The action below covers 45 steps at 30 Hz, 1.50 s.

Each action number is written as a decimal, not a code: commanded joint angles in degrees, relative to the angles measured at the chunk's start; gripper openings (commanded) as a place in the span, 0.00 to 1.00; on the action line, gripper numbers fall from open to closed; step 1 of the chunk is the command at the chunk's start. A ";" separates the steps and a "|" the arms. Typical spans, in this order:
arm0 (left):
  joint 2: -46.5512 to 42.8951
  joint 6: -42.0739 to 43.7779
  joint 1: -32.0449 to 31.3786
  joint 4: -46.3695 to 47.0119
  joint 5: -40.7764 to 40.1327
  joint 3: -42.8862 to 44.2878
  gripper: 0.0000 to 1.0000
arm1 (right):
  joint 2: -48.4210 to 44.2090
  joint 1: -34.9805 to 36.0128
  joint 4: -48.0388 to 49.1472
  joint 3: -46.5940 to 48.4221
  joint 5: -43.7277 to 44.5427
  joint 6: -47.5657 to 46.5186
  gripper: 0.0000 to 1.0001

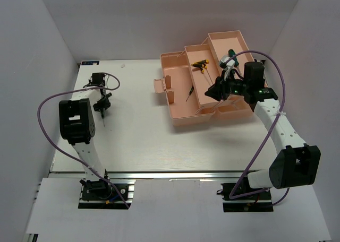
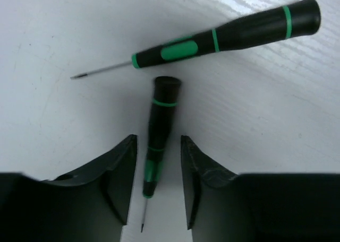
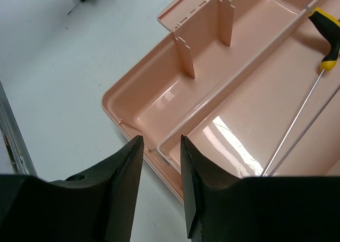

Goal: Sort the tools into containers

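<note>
Left gripper is down at the table with its jaws partway apart. A green-and-black screwdriver lies right in the gap, handle end pointing away from the wrist camera and tip back toward it. There's a sliver of table on each side of the handle, so the fingers aren't gripping it. It's just lying there loose.

A second green-and-black screwdriver lies crosswise just past the first one's handle end, close but not touching, tip pointing left in the wrist view.

Right gripper hangs over the near rim of the pink toolbox. Its jaws have a moderate gap and nothing between them, just the box edge and a divider wall below.

Inside the box, the two yellow-and-black T-handle keys lie side by side in the long tier, shafts running back toward the right wrist camera. From the top view there's also what looks like a thin dark screwdriver lying in the compartment next to that tier — it's tiny from up there, so I'm not fully sure.
</note>
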 commanded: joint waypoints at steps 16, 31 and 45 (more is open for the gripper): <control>-17.65 -5.99 -0.80 12.58 28.63 -12.76 0.00 | 0.18 -0.03 -1.31 3.21 -0.20 -1.36 0.40; -4.43 -27.09 -25.92 32.90 42.20 6.82 0.03 | 0.54 -0.02 1.42 3.30 0.06 1.19 0.41; 2.21 -19.54 -22.17 19.97 38.23 25.39 0.51 | -2.63 -0.02 2.65 -0.22 0.16 -0.48 0.51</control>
